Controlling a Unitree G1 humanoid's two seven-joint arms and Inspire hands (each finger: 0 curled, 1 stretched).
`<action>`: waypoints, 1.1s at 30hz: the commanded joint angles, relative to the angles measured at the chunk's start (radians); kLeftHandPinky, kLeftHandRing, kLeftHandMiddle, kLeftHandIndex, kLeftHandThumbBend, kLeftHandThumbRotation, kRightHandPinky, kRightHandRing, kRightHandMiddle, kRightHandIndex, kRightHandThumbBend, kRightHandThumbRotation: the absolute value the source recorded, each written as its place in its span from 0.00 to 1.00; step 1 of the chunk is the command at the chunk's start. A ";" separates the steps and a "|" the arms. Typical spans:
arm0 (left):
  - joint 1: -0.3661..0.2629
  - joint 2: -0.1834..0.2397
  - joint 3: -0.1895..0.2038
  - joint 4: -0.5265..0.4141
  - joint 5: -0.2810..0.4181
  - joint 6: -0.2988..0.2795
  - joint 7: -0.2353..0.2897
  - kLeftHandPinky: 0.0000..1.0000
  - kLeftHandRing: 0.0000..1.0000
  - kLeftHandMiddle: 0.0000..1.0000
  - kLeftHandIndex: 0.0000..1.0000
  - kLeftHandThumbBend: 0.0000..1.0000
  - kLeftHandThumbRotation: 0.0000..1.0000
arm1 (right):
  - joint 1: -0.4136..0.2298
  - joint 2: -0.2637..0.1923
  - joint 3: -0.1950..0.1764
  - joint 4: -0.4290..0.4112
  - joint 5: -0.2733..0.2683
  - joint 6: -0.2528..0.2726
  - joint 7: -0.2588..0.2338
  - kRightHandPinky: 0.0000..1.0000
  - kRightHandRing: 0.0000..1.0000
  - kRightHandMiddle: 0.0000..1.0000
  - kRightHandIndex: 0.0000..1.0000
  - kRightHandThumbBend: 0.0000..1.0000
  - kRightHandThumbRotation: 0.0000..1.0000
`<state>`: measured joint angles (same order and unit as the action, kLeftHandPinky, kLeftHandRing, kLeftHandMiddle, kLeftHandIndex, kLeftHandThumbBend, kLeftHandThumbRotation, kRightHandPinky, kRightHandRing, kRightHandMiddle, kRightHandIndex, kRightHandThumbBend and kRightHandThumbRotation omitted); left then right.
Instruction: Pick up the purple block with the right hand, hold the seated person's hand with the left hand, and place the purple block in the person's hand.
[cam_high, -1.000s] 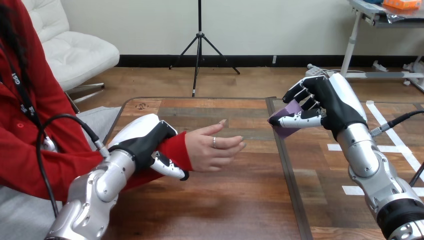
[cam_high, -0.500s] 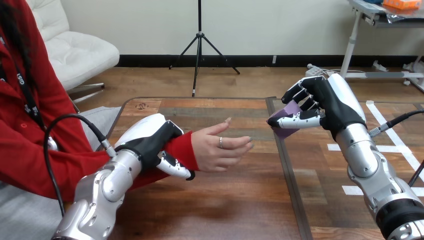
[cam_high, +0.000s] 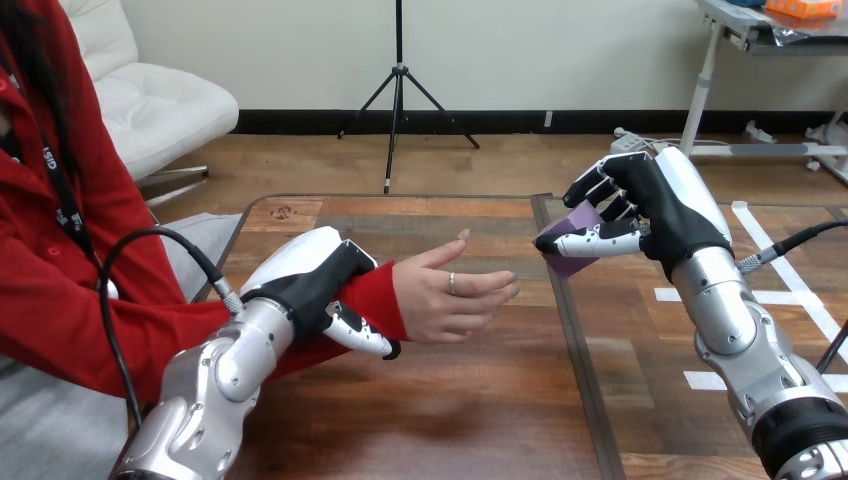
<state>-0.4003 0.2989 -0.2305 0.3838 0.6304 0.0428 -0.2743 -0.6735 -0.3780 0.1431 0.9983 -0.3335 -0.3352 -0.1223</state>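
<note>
Head view, hand-over stage. My right hand, at centre right of the frame, is closed on the block, thumb below and fingers above. It carries the block in the air over the table, a short gap from the person's fingertips at frame centre. My left hand, left of centre, is wrapped round the person's red-sleeved wrist, with the white thumb curled underneath. The person's hand has its fingers loosely extended toward the right and its thumb raised. The block shows as a matte purple solid with flat faces and crisp edges; my fingers hide much of it, so its full shape cannot be told. I judge it light and rigid, not fragile. Its smooth faces could slide against my hard finger shells, so the sound hold is across two opposite flat faces rather than on an edge or corner. A light, hard block may bounce or tip from a palm, so release should come low over it. The table is wooden planking in mixed browns, crossed by a dark strip. My hands are black with glossy white shells.
</note>
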 joint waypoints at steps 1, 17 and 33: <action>-0.405 -0.170 -0.029 -0.131 -0.077 -0.158 0.093 0.18 0.24 0.34 0.35 0.62 0.00 | -0.118 0.006 -0.021 -0.088 0.011 -0.036 -0.020 0.31 0.35 0.42 0.46 0.79 0.00; -0.435 -0.189 -0.024 -0.116 -0.093 -0.178 0.090 0.18 0.24 0.33 0.36 0.62 0.00 | -0.119 0.009 -0.018 -0.111 0.012 -0.018 -0.006 0.30 0.34 0.40 0.45 0.77 0.00; -0.451 -0.202 -0.021 -0.116 -0.099 -0.166 0.077 0.18 0.24 0.33 0.35 0.63 0.00 | -0.116 0.029 -0.017 -0.178 0.022 -0.017 0.015 0.28 0.33 0.40 0.47 0.75 0.00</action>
<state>-0.4041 0.2696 -0.2370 0.4020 0.6357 0.0426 -0.2744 -0.6735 -0.3772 0.1432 0.9982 -0.3335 -0.3353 -0.1152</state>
